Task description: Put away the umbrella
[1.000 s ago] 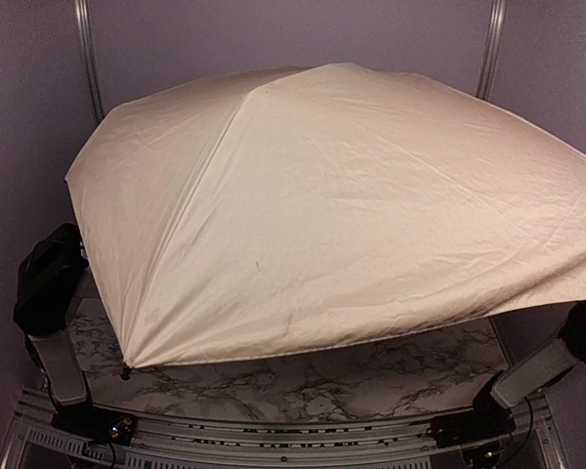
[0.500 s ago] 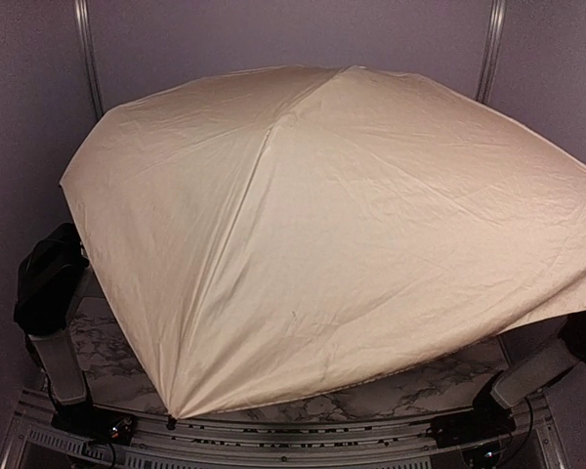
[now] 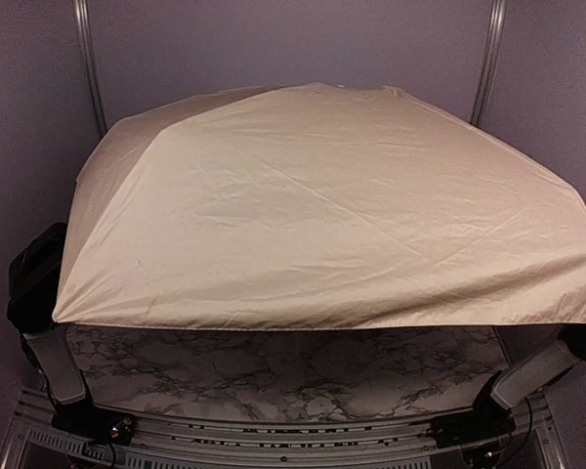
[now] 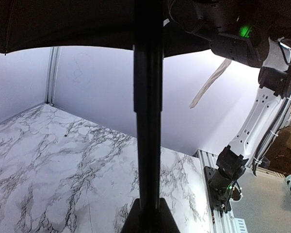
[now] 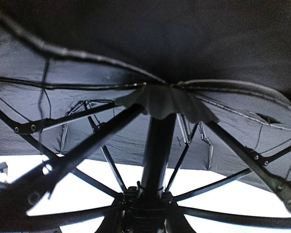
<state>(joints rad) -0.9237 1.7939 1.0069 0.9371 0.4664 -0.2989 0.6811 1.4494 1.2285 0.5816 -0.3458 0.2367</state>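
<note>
One umbrella shaft (image 4: 148, 121) rises toward 12 o'clock from the left gripper (image 4: 149, 218), clamped shut on it. Nearer the canopy (image 3: 322, 215) sits the right gripper (image 5: 145, 221); its opening cannot be told.

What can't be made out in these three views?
- Left wrist: shaft runs off the bottom edge at the left gripper; handle unseen.
- Right wrist: right gripper in shadow under the canopy; grip unclear.
- Top view: canopy hides both grippers, shaft and much of the table.
</note>
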